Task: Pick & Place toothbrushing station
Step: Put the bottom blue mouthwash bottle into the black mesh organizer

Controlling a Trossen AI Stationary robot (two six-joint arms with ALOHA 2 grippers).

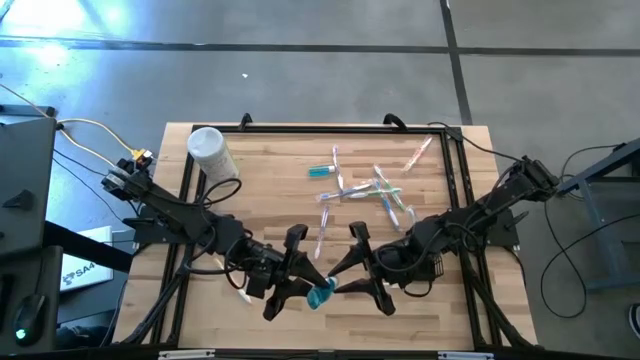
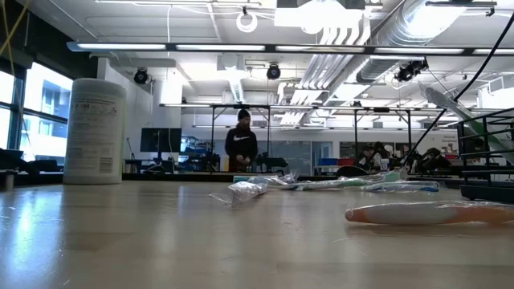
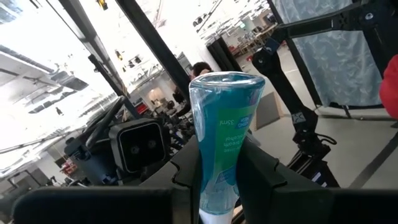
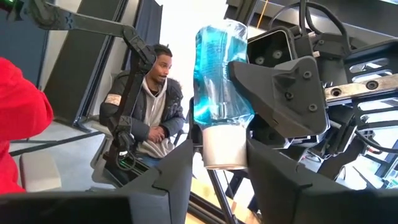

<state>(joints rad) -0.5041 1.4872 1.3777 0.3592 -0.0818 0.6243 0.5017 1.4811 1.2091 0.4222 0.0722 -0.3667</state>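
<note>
A teal mouthwash bottle (image 1: 322,294) with a white cap hangs above the table's near middle, between my two grippers. My left gripper (image 1: 303,287) comes from the left and is shut on the bottle's body. My right gripper (image 1: 347,286) comes from the right and is part open around the cap. Several thin toothbrushes (image 1: 372,192) and another teal item (image 1: 322,172) lie loose on the far middle of the table. A dark mesh holder (image 1: 432,266) shows partly under my right arm. Neither gripper shows in the low view. My left gripper pinches the bottle's teal body (image 3: 219,163) between its two fingers (image 3: 268,177), about midway along it. The fingers come roughly level from the table's left. The bottle is lifted clear of the table, its rounded bottom standing past the fingers. My right gripper has the bottle's white cap (image 4: 222,148) between its two fingers (image 4: 179,171), one on each side. The fingers come roughly level from the table's right. The teal body (image 4: 214,74) stands beyond the cap, with a left finger (image 4: 287,93) on its side.
A white canister (image 1: 210,150) stands at the far left of the table. An orange-tinted toothbrush (image 2: 434,213) lies close to the low camera. A black frame (image 1: 320,128) borders the tabletop. People sit and stand in the room beyond the table.
</note>
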